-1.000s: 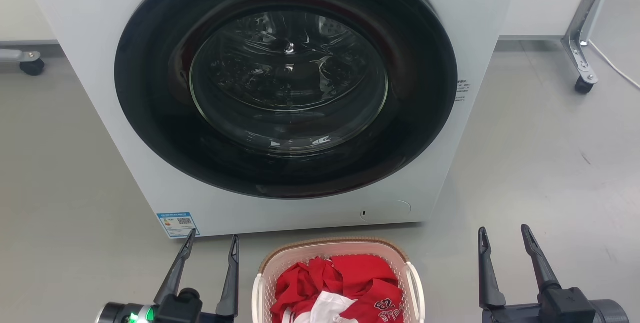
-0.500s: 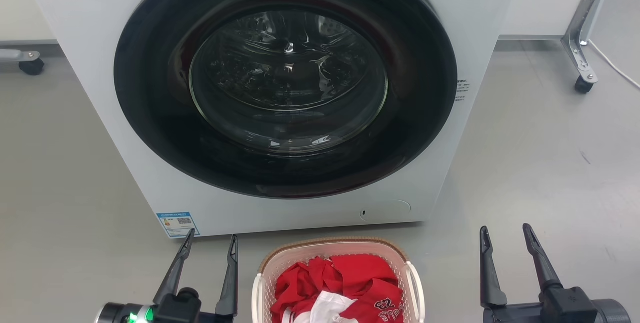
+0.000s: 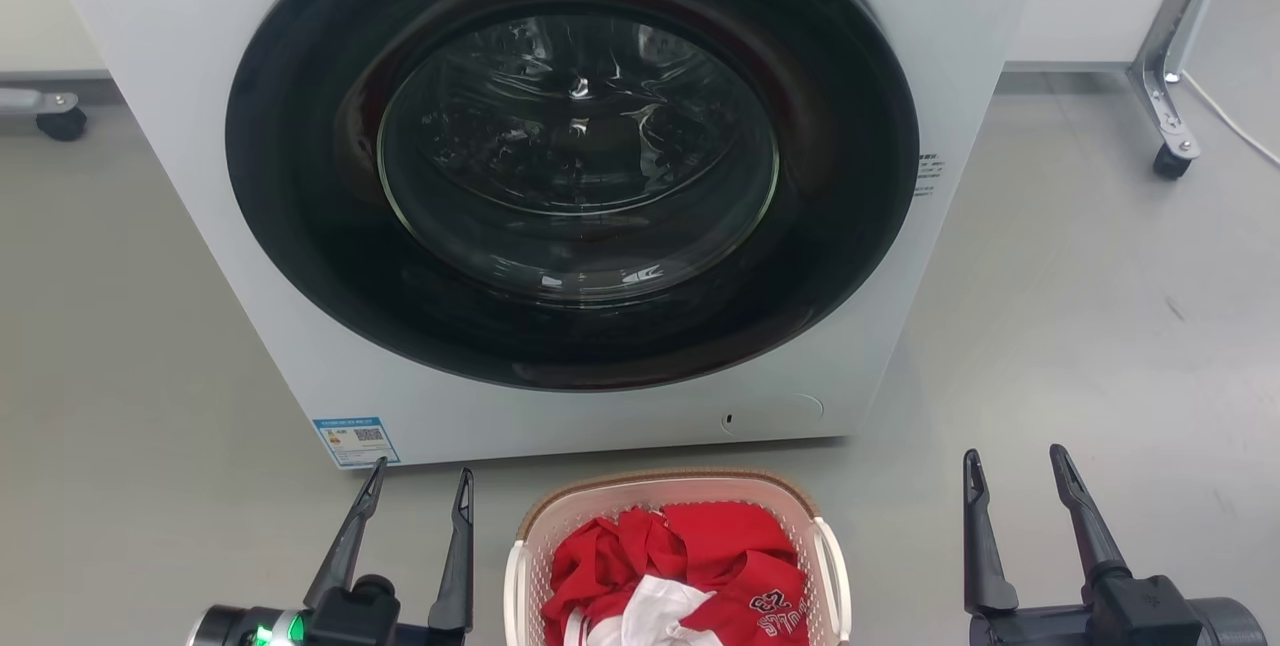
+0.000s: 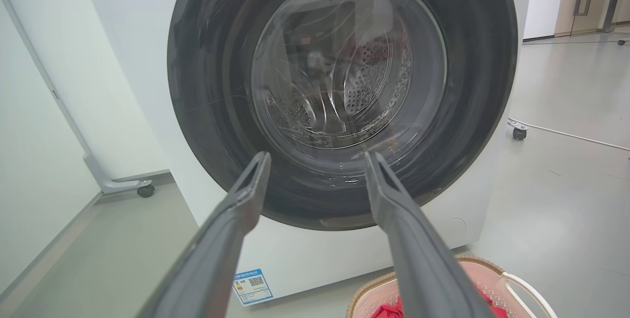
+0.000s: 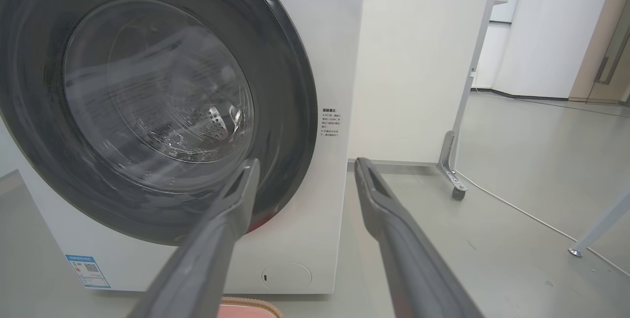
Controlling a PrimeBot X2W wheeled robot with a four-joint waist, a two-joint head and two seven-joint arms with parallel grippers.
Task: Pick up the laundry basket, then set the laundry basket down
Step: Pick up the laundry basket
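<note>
Head view, laundry basket (image 3: 660, 481) between left claw (image 3: 422, 472), right claw (image 3: 1014, 454)

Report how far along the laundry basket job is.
Done: nothing yet. The laundry basket sits on the floor before the washing machine, with red and white clothes inside. In hand: the left gripper and right gripper hang open and empty on either side of it, touching neither handle. To do: grip the handles, lift, then set it down.
</note>
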